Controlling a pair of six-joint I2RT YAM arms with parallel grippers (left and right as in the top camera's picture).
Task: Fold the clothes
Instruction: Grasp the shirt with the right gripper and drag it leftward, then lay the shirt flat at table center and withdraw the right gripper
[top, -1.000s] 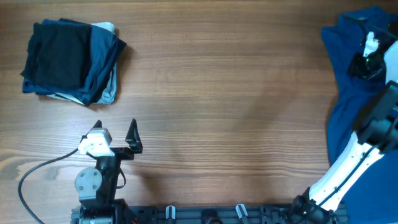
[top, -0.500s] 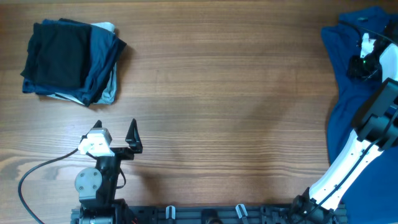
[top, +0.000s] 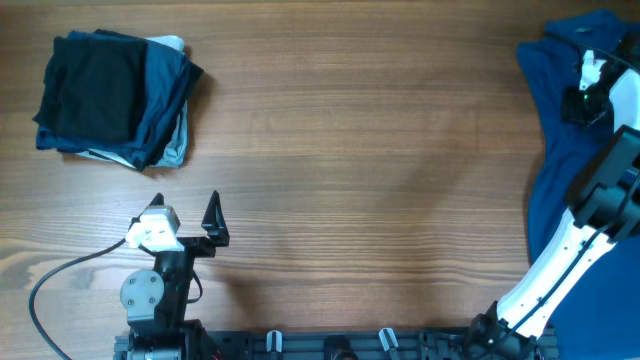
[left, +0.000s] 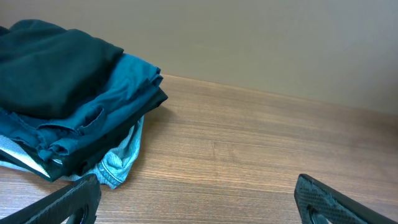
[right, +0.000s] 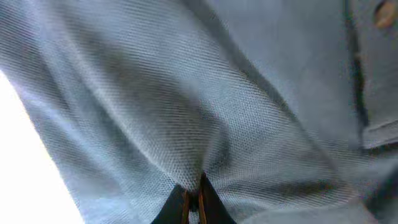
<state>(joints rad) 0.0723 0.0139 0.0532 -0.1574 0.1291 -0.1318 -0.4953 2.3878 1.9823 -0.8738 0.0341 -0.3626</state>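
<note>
Tightly pinched, polo shirt, inside right pincer

The table is of brown wood, with long grain lines that run from left to right and some darker streaks, and its surface looks smooth and matt. Behind its far edge stands a plain wall of a dull beige-grey colour, without any mark on it, and it meets the table in a straight line. The light is soft and even; it gives only faint, blurred shadows on the wood, with one slightly darker patch right of the middle.
</note>
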